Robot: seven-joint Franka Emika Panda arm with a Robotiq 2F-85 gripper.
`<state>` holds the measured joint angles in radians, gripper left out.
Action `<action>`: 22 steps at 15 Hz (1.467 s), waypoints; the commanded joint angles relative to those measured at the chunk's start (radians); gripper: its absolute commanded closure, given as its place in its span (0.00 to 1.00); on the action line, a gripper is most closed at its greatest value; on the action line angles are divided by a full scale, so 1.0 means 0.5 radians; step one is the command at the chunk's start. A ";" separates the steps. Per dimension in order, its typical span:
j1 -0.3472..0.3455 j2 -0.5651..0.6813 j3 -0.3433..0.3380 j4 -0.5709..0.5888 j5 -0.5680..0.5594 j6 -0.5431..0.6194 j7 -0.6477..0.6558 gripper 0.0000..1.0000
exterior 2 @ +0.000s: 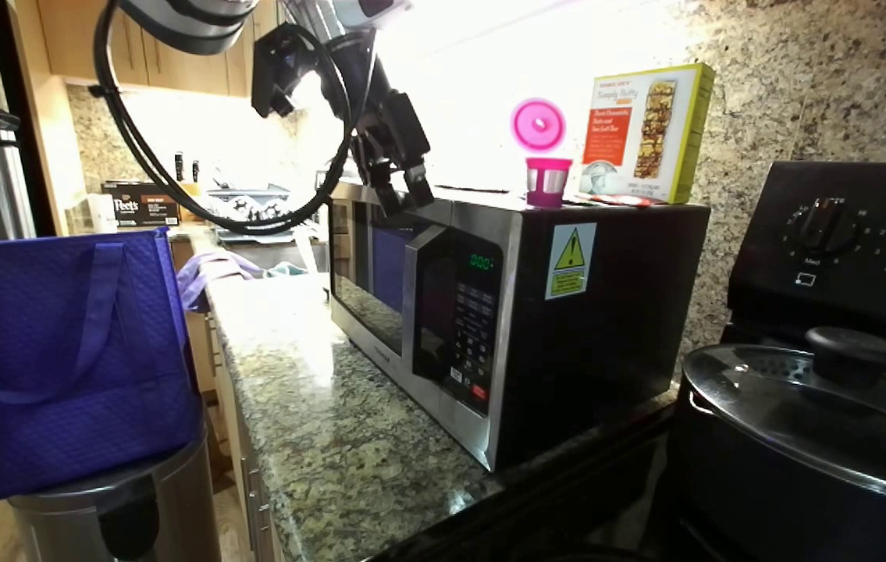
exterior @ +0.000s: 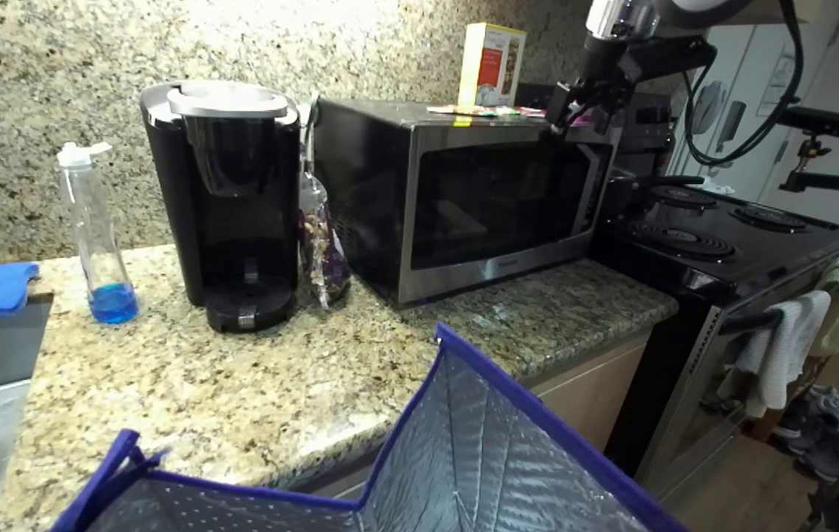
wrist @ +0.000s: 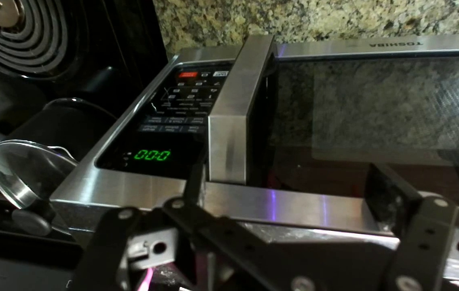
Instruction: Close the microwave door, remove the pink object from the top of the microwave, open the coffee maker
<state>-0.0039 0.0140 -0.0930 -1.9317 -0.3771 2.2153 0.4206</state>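
Pink object (exterior 2: 549, 165) stands on top of the microwave (exterior 2: 599, 343), long axis upright, at about three o'clock from the hand (exterior 2: 403, 195) in an exterior view; the hand's fingers (wrist: 389, 194) are spread apart, so a sideways reach that way, then a squeeze, seems due

Closed microwave door (exterior: 500, 201), coffee maker (exterior: 219, 207) with lid (exterior: 231, 100) down

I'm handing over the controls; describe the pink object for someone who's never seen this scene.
Find the big steel-fronted microwave, then the end of its top above the control panel. There, near a snack-bar box, stands a small pink cup with its round lid raised. Unlike the taller box, it's rounded and bright pink with a silvery side panel.
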 commanded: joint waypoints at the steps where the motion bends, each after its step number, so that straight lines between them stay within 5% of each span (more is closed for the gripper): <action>1: -0.030 0.001 0.030 0.004 0.002 -0.004 -0.003 0.00; 13: 0.002 -0.255 0.160 0.205 0.237 -0.691 -0.304 0.00; 17: -0.097 -0.349 0.061 0.258 0.274 -0.782 -0.326 0.00; 22: -0.080 -0.304 0.118 0.236 0.211 -0.728 -0.238 0.00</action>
<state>-0.0327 -0.1390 -0.0438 -1.8163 -0.2736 1.8533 0.3033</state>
